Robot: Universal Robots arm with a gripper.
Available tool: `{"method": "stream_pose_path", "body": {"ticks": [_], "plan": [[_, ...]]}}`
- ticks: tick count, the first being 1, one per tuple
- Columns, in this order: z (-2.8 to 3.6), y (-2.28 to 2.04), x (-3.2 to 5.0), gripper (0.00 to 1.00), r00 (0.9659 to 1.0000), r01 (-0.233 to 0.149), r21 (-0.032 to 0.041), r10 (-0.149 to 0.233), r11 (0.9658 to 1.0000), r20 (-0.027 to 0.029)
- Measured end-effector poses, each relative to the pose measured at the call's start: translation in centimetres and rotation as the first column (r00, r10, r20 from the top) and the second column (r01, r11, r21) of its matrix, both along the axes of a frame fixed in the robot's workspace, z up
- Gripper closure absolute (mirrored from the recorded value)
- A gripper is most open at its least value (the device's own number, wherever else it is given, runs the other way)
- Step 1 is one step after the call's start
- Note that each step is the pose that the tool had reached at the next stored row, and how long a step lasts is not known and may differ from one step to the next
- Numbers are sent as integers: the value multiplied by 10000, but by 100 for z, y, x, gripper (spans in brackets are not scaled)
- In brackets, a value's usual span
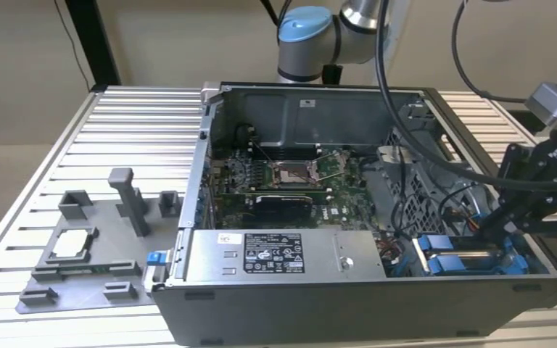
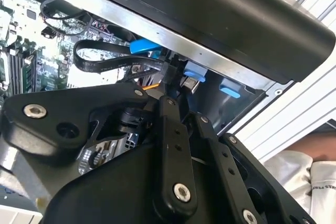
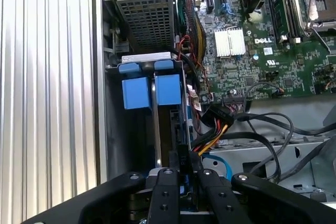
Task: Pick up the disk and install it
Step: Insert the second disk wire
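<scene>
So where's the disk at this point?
The disk stands on edge in the drive bay at the case's front corner, on the exterior view's right, beside the grey power supply and just below the tool; its blue rails show in the first wrist view.

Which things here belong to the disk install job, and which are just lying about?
Job:
disk, upright inside the case
gripper, at the disk
computer case

Lying about:
grey box with white label
grey holder beside the case
square chip on the holder
</scene>
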State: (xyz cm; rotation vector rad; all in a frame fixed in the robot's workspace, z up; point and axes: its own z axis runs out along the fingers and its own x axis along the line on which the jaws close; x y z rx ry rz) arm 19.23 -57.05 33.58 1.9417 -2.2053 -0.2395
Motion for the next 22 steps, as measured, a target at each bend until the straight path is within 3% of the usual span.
{"method": "stream_pose_path", "body": {"ticks": [7, 22], "plan": [[-6, -5, 25, 100, 10000, 0, 0, 0, 10000, -46], [-19, -5, 12, 100, 9998, -195, 0, 195, 9998, -51]]}}
